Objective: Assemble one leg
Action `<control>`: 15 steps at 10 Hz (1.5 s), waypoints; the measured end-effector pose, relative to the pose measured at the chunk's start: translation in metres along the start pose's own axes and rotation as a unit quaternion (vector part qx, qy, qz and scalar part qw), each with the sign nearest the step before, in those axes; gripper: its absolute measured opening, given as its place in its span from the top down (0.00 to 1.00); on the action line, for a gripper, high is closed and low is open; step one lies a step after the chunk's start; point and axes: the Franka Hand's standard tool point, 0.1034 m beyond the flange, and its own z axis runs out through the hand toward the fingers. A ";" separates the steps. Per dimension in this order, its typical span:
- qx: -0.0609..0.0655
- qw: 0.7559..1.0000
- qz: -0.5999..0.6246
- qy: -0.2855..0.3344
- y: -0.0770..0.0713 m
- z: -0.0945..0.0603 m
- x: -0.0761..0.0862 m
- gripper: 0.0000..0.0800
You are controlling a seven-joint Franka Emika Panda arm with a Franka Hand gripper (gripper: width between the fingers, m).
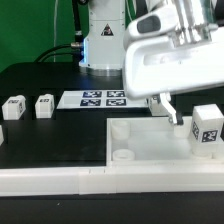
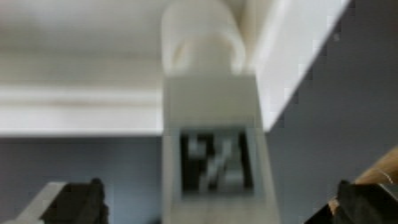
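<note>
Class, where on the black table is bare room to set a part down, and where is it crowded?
Free: the table patch bordered by two legs, the marker board, the panel and the front rail. Crowded: the exterior view's right, where the pincer hangs over the panel beside a third leg.

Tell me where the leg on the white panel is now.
In the exterior view, the leg stands upright on the white panel, near its edge at the exterior view's right.

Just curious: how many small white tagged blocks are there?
4 legs: one and another side by side at the exterior view's left, a third at its right, a fourth cut off at its far left edge. Others may hide behind the arm.
</note>
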 end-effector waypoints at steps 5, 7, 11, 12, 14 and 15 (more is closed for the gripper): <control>0.034 0.980 0.006 -0.195 0.000 -0.001 0.016 0.19; 0.053 0.952 0.008 -0.302 -0.004 0.002 0.006 0.19; 0.062 0.934 0.011 -0.351 -0.002 0.014 0.005 0.19; 0.062 0.935 0.011 -0.349 -0.003 0.014 0.005 0.19; 0.061 0.938 0.011 -0.341 -0.002 0.017 0.007 0.19; 0.059 0.938 0.017 -0.342 -0.002 0.017 0.007 0.39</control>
